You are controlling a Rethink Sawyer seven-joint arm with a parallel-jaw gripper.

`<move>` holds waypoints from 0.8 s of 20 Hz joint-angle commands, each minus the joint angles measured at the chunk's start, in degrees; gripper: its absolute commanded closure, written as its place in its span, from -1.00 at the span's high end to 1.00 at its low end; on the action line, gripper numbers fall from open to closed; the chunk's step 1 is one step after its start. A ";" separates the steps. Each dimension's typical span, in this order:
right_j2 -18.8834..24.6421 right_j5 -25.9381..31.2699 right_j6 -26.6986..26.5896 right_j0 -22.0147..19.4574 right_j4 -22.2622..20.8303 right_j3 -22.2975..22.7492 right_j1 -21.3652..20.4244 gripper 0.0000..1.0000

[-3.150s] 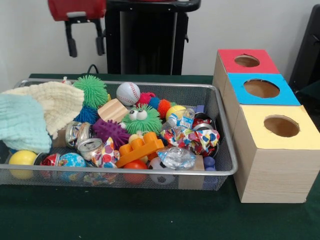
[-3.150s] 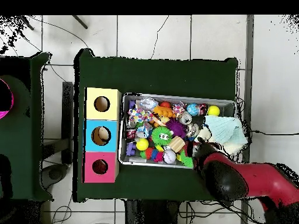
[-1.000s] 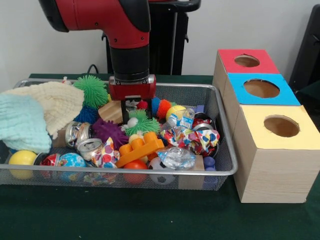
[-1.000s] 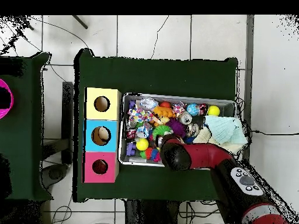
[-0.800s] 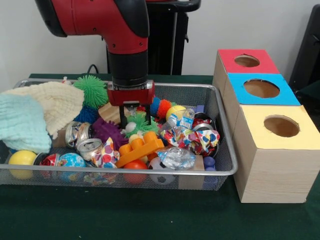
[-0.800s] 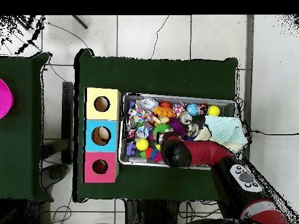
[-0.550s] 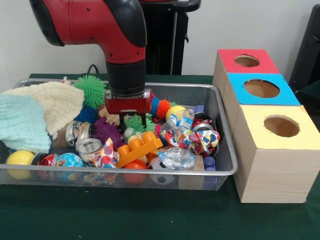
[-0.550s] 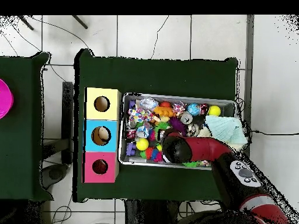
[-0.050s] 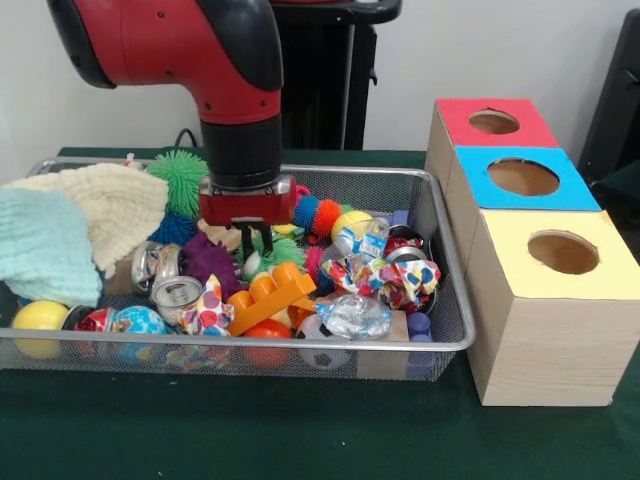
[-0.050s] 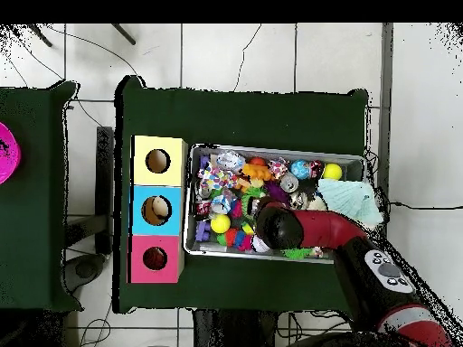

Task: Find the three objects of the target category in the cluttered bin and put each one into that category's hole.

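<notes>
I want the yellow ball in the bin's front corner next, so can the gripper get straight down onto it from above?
Probably yes. The yellow ball lies uncovered in the bin, though the blue cloth overhangs close behind it. The gripper is down among the middle toys.

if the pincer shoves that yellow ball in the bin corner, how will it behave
The yellow ball is round and smooth, so it would likely roll. It sits against the bin mesh in front of the blue cloth, so probably not far.

Front view: taken low and close across the bench point(image 9: 300, 440), facing the wire bin point(image 9: 440, 335) and three boxes point(image 9: 545, 330); overhead view: taken from high above, straight down, wider; bin, boxes and bench are shared by both.
</notes>
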 commanded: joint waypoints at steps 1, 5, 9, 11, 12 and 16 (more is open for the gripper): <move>13.85 1.99 -2.93 -14.24 4.39 1.64 -2.76 -1.00; 18.16 11.61 -8.52 -17.93 6.54 0.12 -7.25 -1.00; 16.91 21.29 -11.99 -17.29 6.13 -2.97 -13.47 -1.00; 19.09 23.74 -14.66 -19.31 6.15 -3.36 -14.19 -1.00; 20.04 24.77 -15.82 -20.24 6.02 -3.55 -14.53 -1.00; 24.32 26.40 -18.54 -24.91 5.74 -2.53 -16.32 -1.00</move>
